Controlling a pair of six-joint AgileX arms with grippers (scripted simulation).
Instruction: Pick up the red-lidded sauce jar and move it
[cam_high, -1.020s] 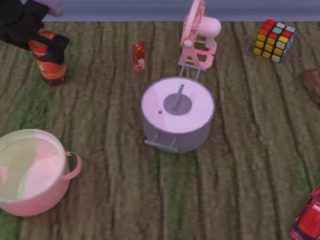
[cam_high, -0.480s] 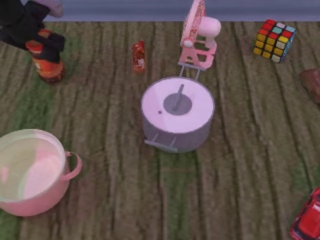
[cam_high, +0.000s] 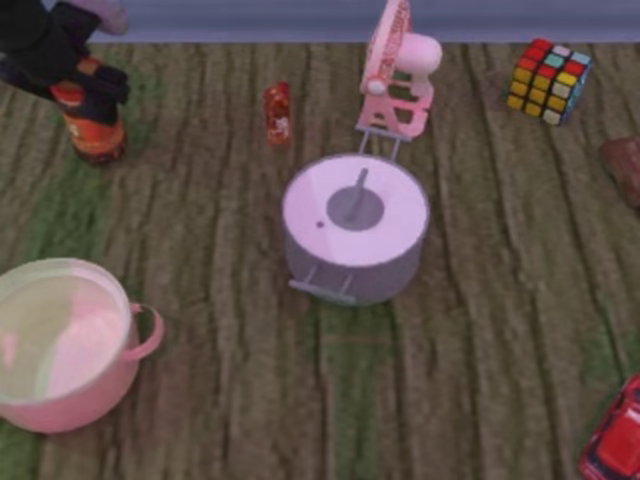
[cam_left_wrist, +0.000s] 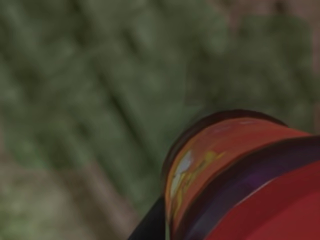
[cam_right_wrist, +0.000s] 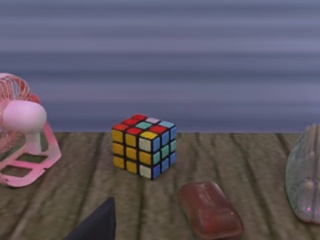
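The red-lidded sauce jar (cam_high: 97, 138) is at the table's far left corner, its orange-red label showing below the black left gripper (cam_high: 85, 85), which is shut on it around the lid. In the left wrist view the jar (cam_left_wrist: 210, 160) shows close up at the lower right, with its red lid (cam_left_wrist: 280, 210) nearest and a dark finger (cam_left_wrist: 150, 227) against its side. Whether the jar rests on the mat or hangs just above it, I cannot tell. My right arm is out of the top view. Its wrist view shows one dark fingertip (cam_right_wrist: 100, 222) set far to one side, holding nothing.
A slim red bottle (cam_high: 277, 112), a pink fan (cam_high: 400, 65) and a colour cube (cam_high: 548, 80) line the far edge. A round lilac lidded pot sits mid-table, a pink pot (cam_high: 60, 345) near left, a brown block (cam_high: 625, 165) and a red toy car (cam_high: 615, 440) at the right.
The left gripper has carried the jar a short way toward the far left corner. Nothing else has moved.
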